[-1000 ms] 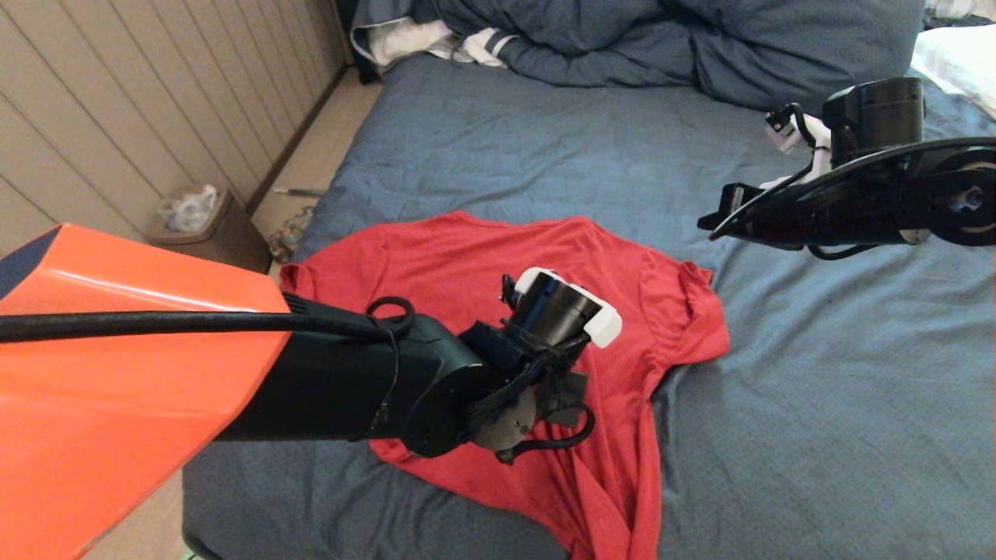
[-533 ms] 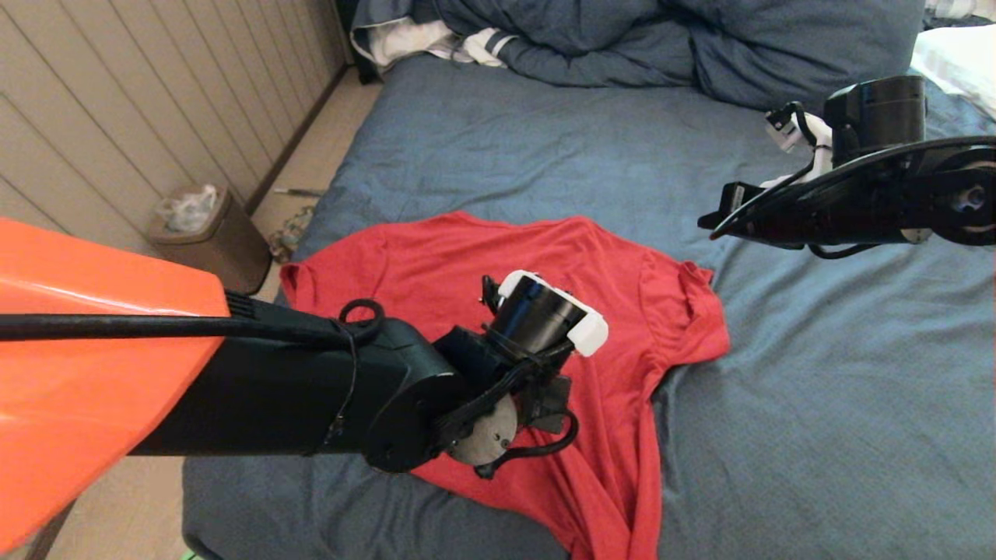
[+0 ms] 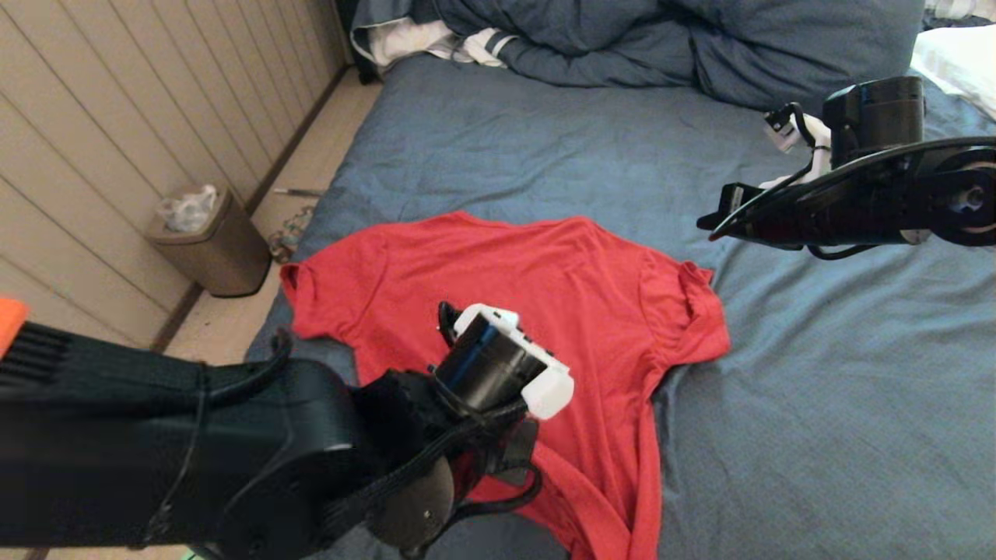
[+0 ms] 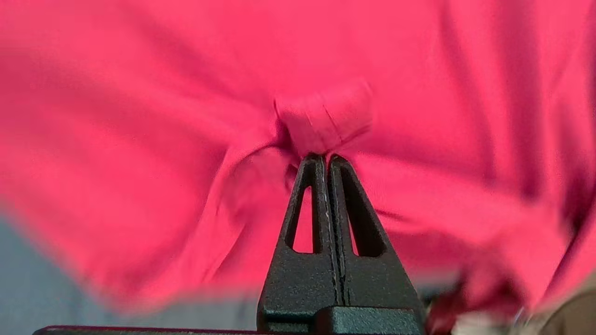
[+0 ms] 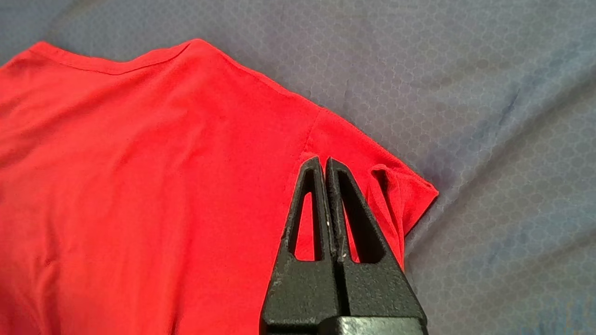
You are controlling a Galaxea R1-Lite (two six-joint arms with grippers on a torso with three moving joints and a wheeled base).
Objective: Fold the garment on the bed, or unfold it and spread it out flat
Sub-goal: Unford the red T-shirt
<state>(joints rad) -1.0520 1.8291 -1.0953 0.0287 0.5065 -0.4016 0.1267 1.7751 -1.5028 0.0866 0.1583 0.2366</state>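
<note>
The red T-shirt (image 3: pixel 560 272) lies plain side up on the slate-blue bed (image 3: pixel 817 404), collar toward the far side, its lower part bunched near the front edge. My left gripper (image 4: pixel 324 157) is shut on a pinched fold of the shirt's hem (image 4: pixel 326 116), with creases radiating from the pinch. In the head view the left arm (image 3: pixel 311 459) covers those fingers. My right gripper (image 3: pixel 706 223) hangs shut and empty in the air over the bed, just right of the shirt. Through the right wrist view its tips (image 5: pixel 324 160) sit above the shirt's sleeve (image 5: pixel 405 195).
A bunched dark-blue duvet (image 3: pixel 661 39) and a white striped cloth (image 3: pixel 436 43) lie at the head of the bed. A white pillow (image 3: pixel 957 54) is at the far right. A brown bin (image 3: pixel 214 241) stands on the floor left of the bed, by the panelled wall.
My left arm has drawn back toward the near left with the shirt's hem in its grip, uncovering more of the shirt's left side. The right arm has not moved.
</note>
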